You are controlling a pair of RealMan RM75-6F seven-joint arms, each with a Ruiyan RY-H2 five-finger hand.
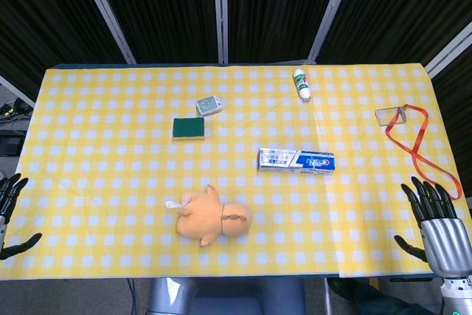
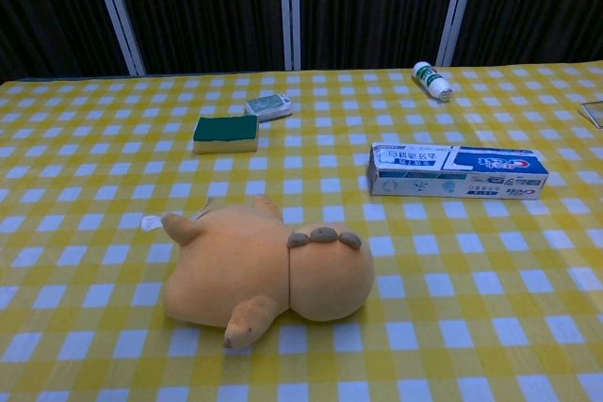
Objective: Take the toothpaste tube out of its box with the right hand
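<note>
Toothpaste box (image 1: 296,160) lies flat just right of table centre, closed as far as shown; tube not visible. Table (image 1: 103,108) carries a yellow-and-white checked cloth; dark panels with pale strips stand behind. From the box: plush toy (image 1: 212,217) at 8 o'clock, sponge (image 1: 189,127) at 10, small packet (image 1: 209,105) beyond it, white bottle (image 1: 302,84) at 12, badge on orange lanyard (image 1: 413,142) at 3. Right hand (image 1: 439,230) at 4 o'clock, fingers spread, empty. Left hand (image 1: 9,215) at the left edge, fingers apart, empty.
</note>
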